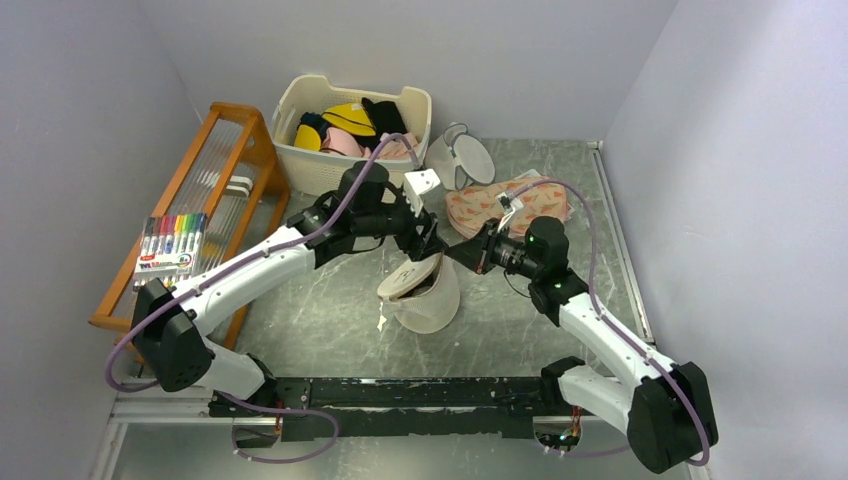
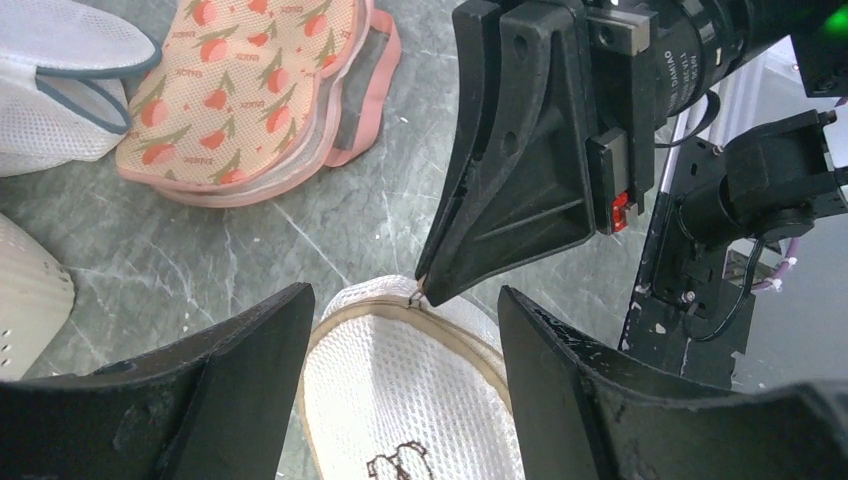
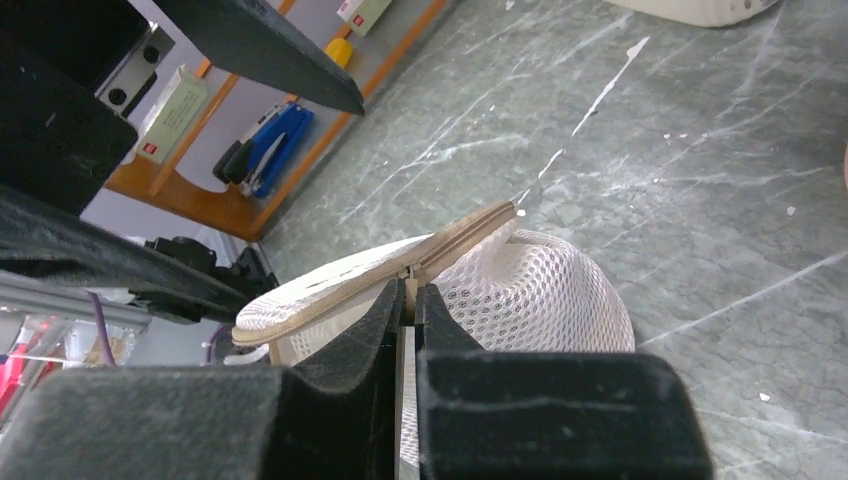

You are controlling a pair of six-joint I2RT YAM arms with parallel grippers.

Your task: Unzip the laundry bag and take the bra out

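Item: laundry bag (image 1: 420,292), round white mesh drum, centre of bench (image 1: 330,330), between the two arms, with pink pouch (image 1: 505,205) lying beyond it to the far right. Lid (image 2: 400,400) tilted rather than flat, black bra outline (image 2: 398,465) uppermost, cream zip rim (image 3: 440,245) running round its edge. Bra itself not visible through the mesh. Right tool (image 3: 408,300): pressed together at the rim, apparently pinching the zip pull (image 2: 418,296), tab mostly hidden between the pads. Left tool (image 2: 405,310): spread wide, poised over the lid with one finger on each side, no contact discernible. Step in hand, as judged: running the zip open, already well along. Recommended handling: lower the left tool and close it on the rim or mesh just behind the pull, to anchor the soft drum against dragging. Then draw the pull round the curve of the rim, following the circle rather than tugging straight, force low and in line with the teeth. Avoid lifting the whole bag by the tab, light mesh being likely to rise and twist instead of unzipping. Guard against mesh snagging in the slider. Mind clearance between the two tools, very close together at present. Open enough of the circle to fold the lid back before reaching in.
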